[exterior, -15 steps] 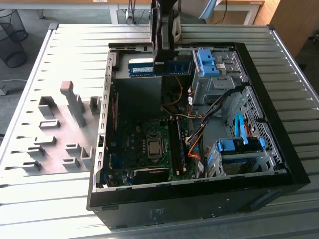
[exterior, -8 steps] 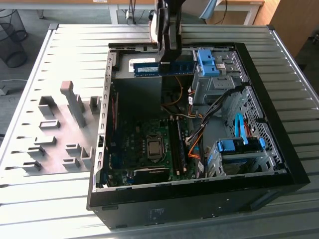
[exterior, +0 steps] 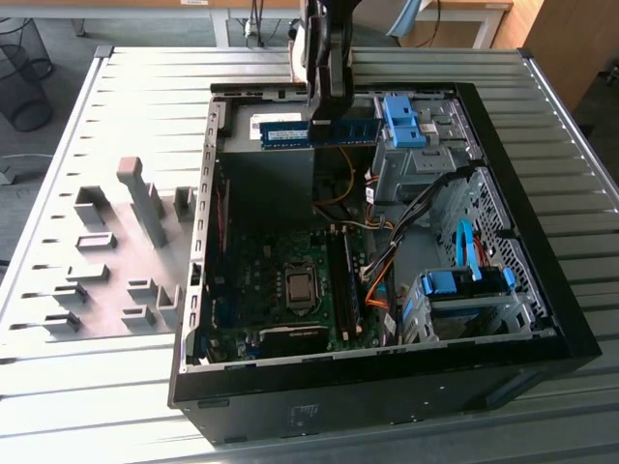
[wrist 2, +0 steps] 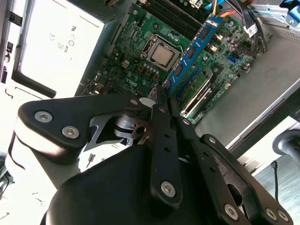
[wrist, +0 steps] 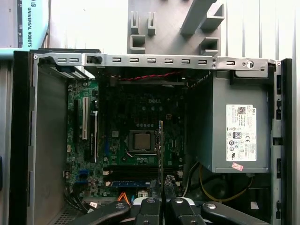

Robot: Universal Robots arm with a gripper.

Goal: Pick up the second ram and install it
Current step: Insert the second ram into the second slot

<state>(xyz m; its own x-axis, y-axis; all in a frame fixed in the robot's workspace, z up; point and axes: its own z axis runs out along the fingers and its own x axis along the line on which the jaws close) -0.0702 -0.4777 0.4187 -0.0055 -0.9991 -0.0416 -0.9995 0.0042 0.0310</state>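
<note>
Gripper clenched on the second ram, holding it in the air over the far end of the open computer case on the desk; pickup looks done, installation not. The stick stands on edge, its long axis level, running left to right across the exterior view. It seems crosswise to the memory slots, so seating it likely calls for a quarter turn.
</note>
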